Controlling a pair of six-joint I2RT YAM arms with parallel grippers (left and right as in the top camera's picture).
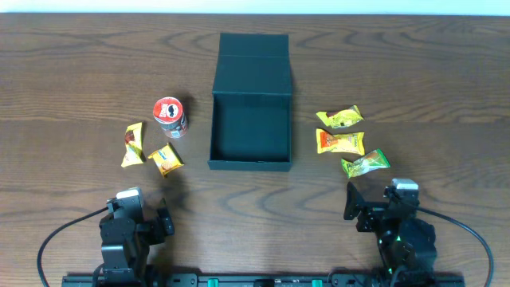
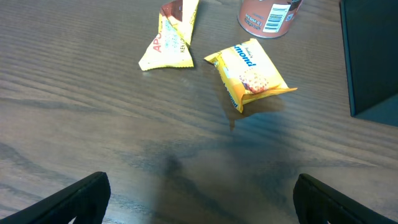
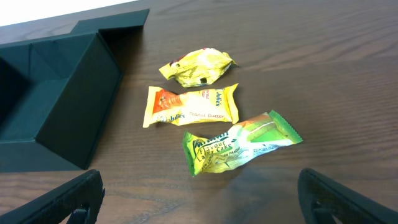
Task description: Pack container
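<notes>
The dark teal-green container (image 1: 250,127) stands open mid-table, lid flap back; it also shows in the right wrist view (image 3: 56,118) and at the left wrist view's right edge (image 2: 372,56). Left of it lie a red snack can (image 1: 170,116), a yellow packet (image 1: 132,145) and a yellow biscuit packet (image 1: 166,159); the left wrist view shows the can (image 2: 268,15), the packet (image 2: 171,37) and the biscuit packet (image 2: 250,73). Right of it lie a yellow packet (image 3: 198,66), a yellow-orange packet (image 3: 193,104) and a green packet (image 3: 239,142). My left gripper (image 2: 199,202) and right gripper (image 3: 199,199) are open and empty near the front edge.
The wooden table (image 1: 414,64) extends behind and beside the box. Both arm bases and their cables (image 1: 56,235) sit at the front edge.
</notes>
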